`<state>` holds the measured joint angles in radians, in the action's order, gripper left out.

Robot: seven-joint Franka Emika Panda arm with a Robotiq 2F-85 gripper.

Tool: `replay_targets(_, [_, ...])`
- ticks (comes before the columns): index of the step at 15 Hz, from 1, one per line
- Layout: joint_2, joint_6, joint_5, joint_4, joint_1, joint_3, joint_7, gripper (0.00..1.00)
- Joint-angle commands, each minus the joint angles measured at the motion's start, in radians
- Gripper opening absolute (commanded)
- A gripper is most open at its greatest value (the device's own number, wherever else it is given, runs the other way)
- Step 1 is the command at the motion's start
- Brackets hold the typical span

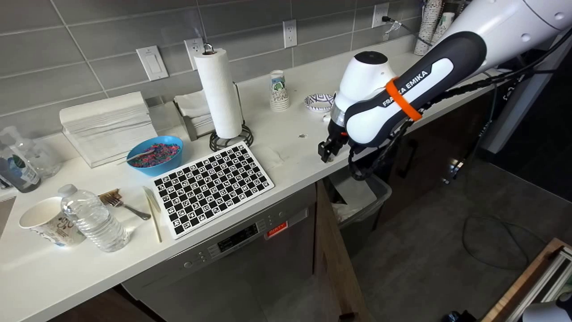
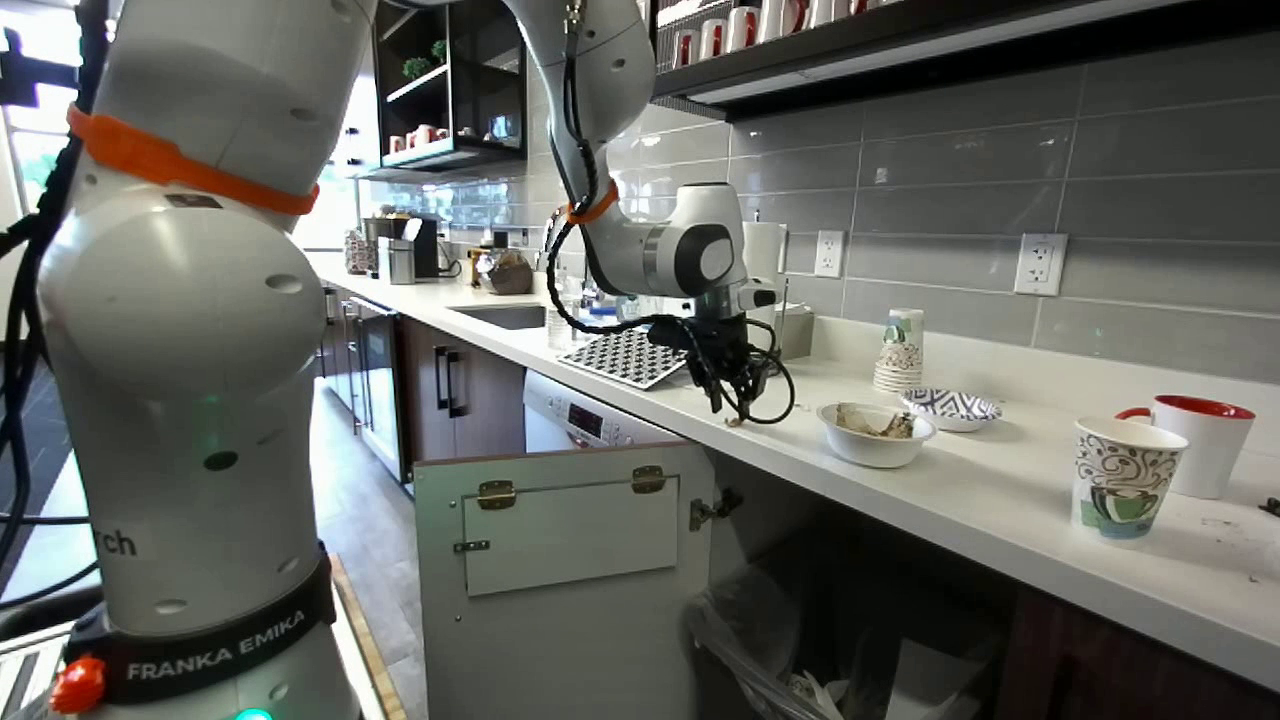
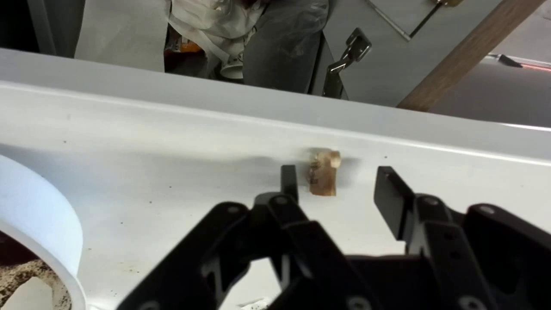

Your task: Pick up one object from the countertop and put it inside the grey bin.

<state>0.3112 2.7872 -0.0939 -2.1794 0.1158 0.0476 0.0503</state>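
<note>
Off-white countertop [image 1: 295, 152], gripper [image 3: 335, 174] empty, parted wider than that brown scrap [image 3: 323, 177]; lopsided pinch might flick it off the near edge [image 3: 301, 127].

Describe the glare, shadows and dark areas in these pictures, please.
In an exterior view, the window at the left edge is partly washed out, the glossy wall tiles carry reflections, and the cabinet interior is mostly very dark; in the wrist view, soft shadows spread on the countertop around the brown scrap, and the gripper looks almost black against that bright surface.
</note>
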Motion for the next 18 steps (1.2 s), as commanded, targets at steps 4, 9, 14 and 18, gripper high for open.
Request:
replay_targets(4, [0.066,-0.012,0.025,0.061,-0.017,0.021,-0.052,0.01])
replay_targets(9, [0.078,-0.026,0.026,0.075,-0.018,0.022,-0.066,0.07])
replay_targets(14, [0.077,-0.014,0.022,0.079,-0.014,0.015,-0.053,0.2])
replay_targets(18, [0.072,-0.012,0.011,0.076,-0.008,0.007,-0.043,0.49])
